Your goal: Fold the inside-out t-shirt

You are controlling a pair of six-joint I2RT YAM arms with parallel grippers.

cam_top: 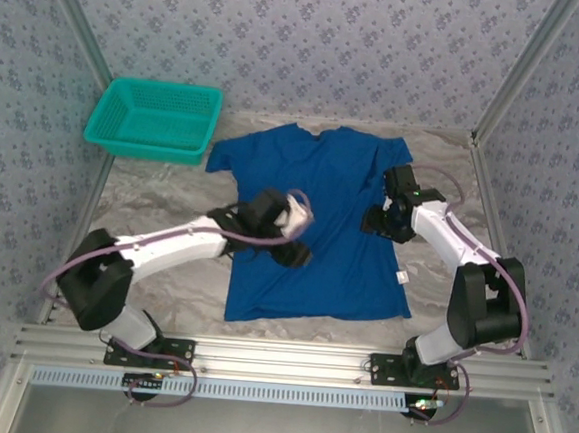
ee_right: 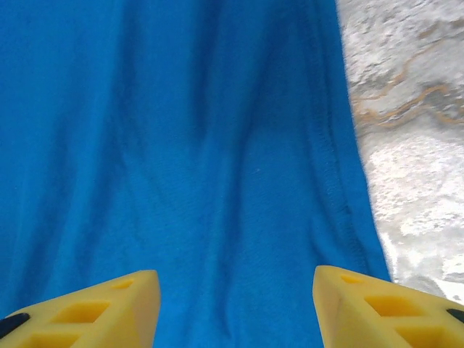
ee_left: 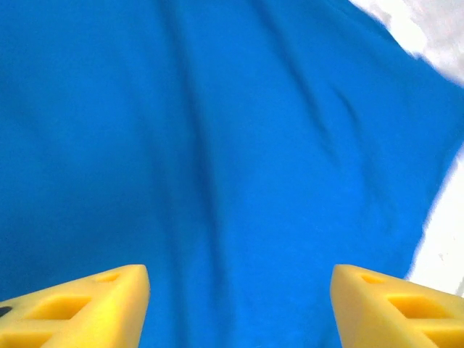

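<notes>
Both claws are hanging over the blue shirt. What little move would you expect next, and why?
Probably both drop and pinch the t-shirt: it lies spread flat, not yet folded, while the left gripper and right gripper hover open above it, holding nothing, the right one close to its side edge by the table.

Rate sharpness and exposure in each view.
Top view: even, soft light, sharp except for the motion-blurred left arm and gripper, no glare on the t-shirt. Left wrist view: soft, with the folds smeared and the table corner blown out to white. Right wrist view: crisper, with the t-shirt's seam stitching readable and the table's marbling bright but still legible.
</notes>
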